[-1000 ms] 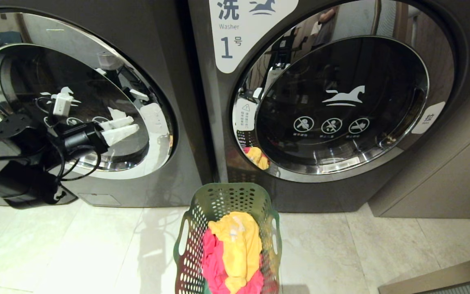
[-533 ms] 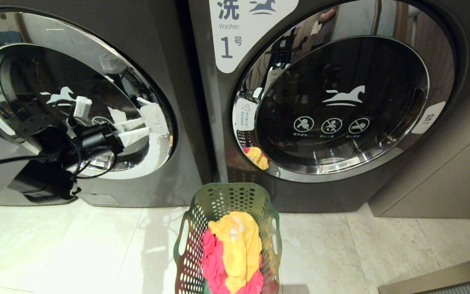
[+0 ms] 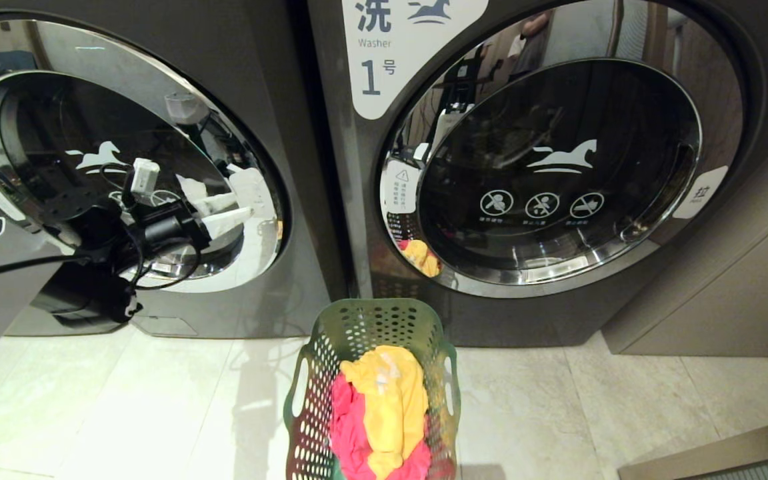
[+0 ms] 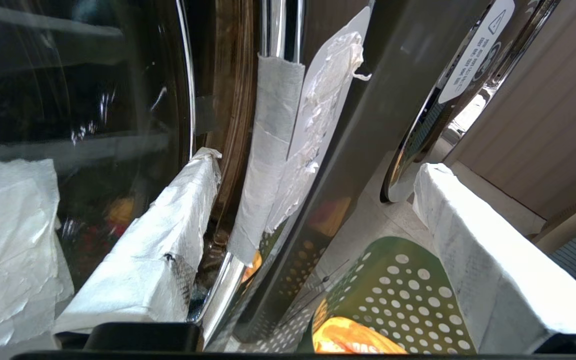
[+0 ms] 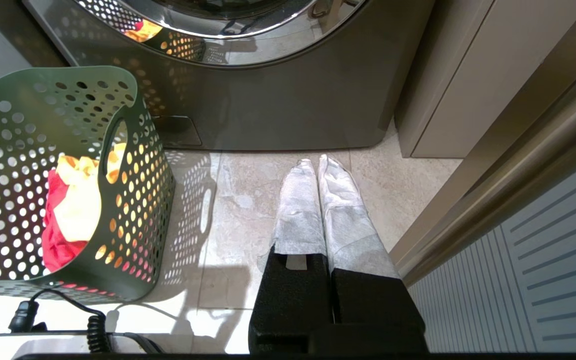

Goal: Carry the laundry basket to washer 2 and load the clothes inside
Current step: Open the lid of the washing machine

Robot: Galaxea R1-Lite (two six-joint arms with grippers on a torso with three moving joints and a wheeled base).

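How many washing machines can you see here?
2. One stands on the left, with the open left gripper at its round door; the other, labelled 1, stands right of it, behind the green laundry basket. Others may be outside the view.

Washer 1 (image 3: 557,173): dark grey front-loader, chrome-rimmed round door closed, white label with a horse and a large 1 at its upper left. Floor (image 3: 591,407) is pale marbled tile. A beige cabinet panel (image 3: 744,293) stands directly right of washer 1, and a grey ribbed panel (image 5: 543,270) runs along the floor's right side.
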